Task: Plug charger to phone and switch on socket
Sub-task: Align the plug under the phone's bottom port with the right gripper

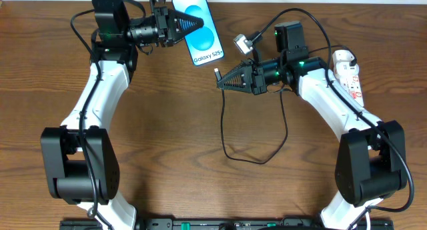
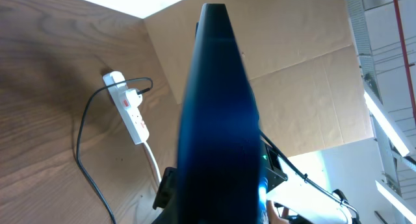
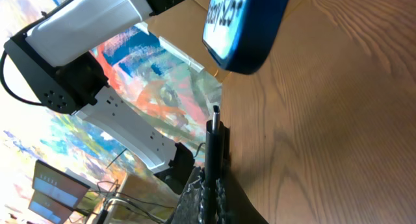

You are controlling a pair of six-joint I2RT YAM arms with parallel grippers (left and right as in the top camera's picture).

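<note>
Because the charger's small tip had to go into the bottom of the phone (image 1: pixel 207 45), each arm held one of the two things so they could meet. The left gripper (image 1: pixel 195 23) was squeezed tight on the phone and held it up off the table (image 1: pixel 167 123), with its bottom end turned toward the other arm. The right gripper (image 1: pixel 223 82) was pinched closed on the charger (image 1: pixel 223 130) just behind the tip, so the tip poked out and pointed at the phone. The tip was near the phone but not touching it, so I think the plugging-in was not yet done. The rest of the black cable lay in a loose loop on the table. The socket (image 1: pixel 349 71) lay far over on the right side, well apart from the phone. No box or bowl showed. Besides the grippers, the only thing holding something was the socket, and the charger's black plug (image 2: pixel 140 93) looked pushed into it.
</note>
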